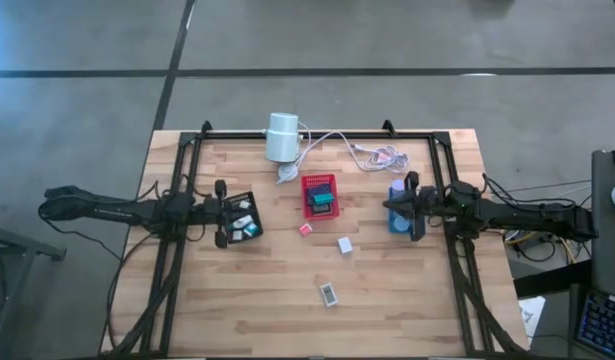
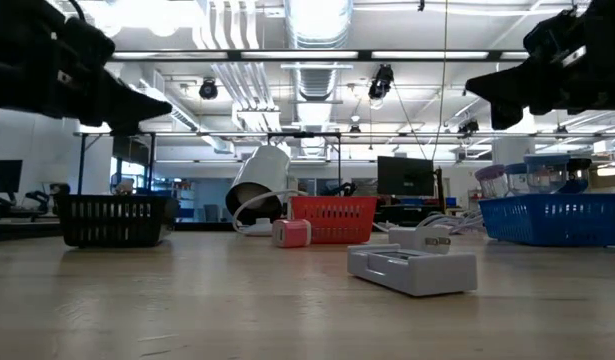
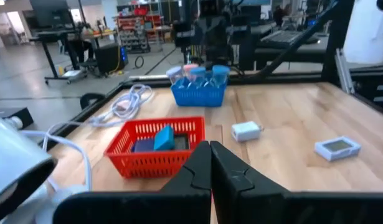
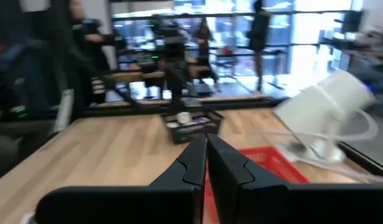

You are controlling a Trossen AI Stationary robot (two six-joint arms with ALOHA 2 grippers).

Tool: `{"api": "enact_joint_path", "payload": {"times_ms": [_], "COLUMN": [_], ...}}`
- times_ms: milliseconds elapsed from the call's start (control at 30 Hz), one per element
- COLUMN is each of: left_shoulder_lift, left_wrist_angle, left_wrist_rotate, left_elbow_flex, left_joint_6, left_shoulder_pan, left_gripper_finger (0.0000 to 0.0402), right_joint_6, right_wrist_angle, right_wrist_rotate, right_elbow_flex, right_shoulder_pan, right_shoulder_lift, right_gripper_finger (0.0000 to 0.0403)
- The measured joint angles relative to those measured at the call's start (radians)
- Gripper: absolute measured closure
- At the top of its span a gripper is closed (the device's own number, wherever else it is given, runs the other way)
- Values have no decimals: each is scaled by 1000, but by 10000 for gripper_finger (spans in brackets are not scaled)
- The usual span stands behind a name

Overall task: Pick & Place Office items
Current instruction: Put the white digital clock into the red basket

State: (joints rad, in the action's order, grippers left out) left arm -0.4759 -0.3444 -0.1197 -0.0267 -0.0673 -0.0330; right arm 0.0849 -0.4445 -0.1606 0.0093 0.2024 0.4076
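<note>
Both arms hang raised at the sides of the bench, probably between moves, since neither holds anything. The left hand (image 3: 210,163) hovers over the black tray (image 1: 241,216), left of the red tray (image 1: 320,195), its fingers pressed together and empty. The right hand (image 4: 205,158), equally closed and empty, sits over the blue tray (image 1: 398,218), right of the red tray. Three office items lie loose below the red tray: a pink piece (image 1: 305,229) nearest, a white block (image 1: 344,245) farther, a grey-white case (image 1: 329,294) farthest, all well apart from both hands.
</note>
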Motion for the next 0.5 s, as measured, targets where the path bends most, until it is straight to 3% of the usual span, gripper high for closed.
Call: {"api": "enact_joint_path", "payload": {"times_ms": [167, 300, 500], "left_shoulder_lift": [2, 2, 3], "left_wrist_angle": [-10, -9, 46], "left_wrist_rotate": [-9, 4, 109], "left_elbow_flex": [21, 21, 21], "left_joint_6": [-32, -40, -97], "left_shoulder_pan": [0, 0, 0], "left_gripper_finger": [400, 401, 400], "right_joint_6": [-66, -64, -69], "right_wrist_angle": [-47, -86, -173], "right_wrist_rotate": [-84, -84, -23], "right_elbow_flex": [0, 0, 0], "right_shoulder_pan": [0, 0, 0], "right_shoulder_lift": [-2, -1, 0], "right_gripper_finger": [390, 390, 390]}}
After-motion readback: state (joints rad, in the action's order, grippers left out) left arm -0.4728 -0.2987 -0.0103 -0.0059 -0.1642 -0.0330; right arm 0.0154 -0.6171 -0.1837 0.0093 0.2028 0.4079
